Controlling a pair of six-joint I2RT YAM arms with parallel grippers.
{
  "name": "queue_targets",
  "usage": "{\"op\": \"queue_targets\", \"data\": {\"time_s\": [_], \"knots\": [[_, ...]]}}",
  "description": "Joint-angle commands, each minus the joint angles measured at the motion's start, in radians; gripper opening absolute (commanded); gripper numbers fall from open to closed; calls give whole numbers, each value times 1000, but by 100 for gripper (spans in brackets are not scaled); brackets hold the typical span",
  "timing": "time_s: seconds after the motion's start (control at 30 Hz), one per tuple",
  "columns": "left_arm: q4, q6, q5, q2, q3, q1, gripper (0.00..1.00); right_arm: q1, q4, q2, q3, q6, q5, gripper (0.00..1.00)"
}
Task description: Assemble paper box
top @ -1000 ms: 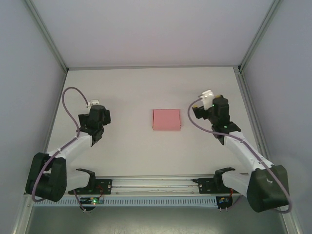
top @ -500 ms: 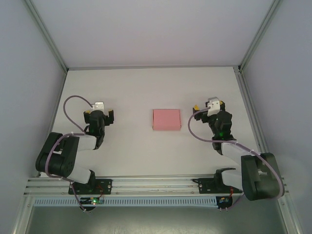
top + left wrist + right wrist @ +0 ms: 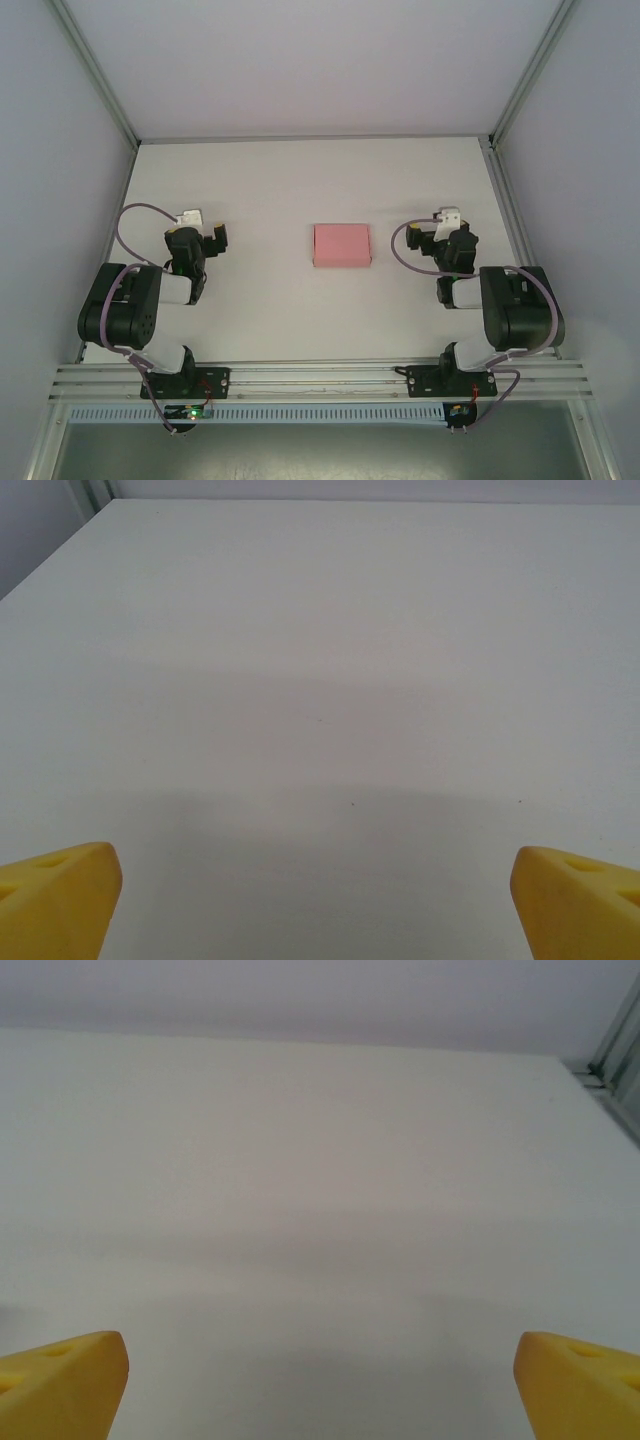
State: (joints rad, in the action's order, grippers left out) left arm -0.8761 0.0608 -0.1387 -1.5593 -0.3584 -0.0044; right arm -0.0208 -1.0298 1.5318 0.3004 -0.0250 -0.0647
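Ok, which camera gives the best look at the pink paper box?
The top external view. There the pink paper box lies whole and flat on the white table, midway between the two arms. The left and right wrist views look over white tabletop, with the left claw and the right claw each wide open.

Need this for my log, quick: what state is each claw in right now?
Left claw: open, holding nothing.
Right claw: open, holding nothing.
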Motion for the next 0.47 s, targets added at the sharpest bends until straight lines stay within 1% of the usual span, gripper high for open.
{"op": "queue_targets", "data": {"time_s": [0.0,0.1,0.43], "knots": [[-19,14,3,8,-20,5,100,19,-39,-7,18,35,45,98],[-23,12,3,7,-18,5,100,19,-11,-15,23,29,41,98],[-26,11,3,6,-19,4,100,19,-15,-13,22,31,47,98]]}}
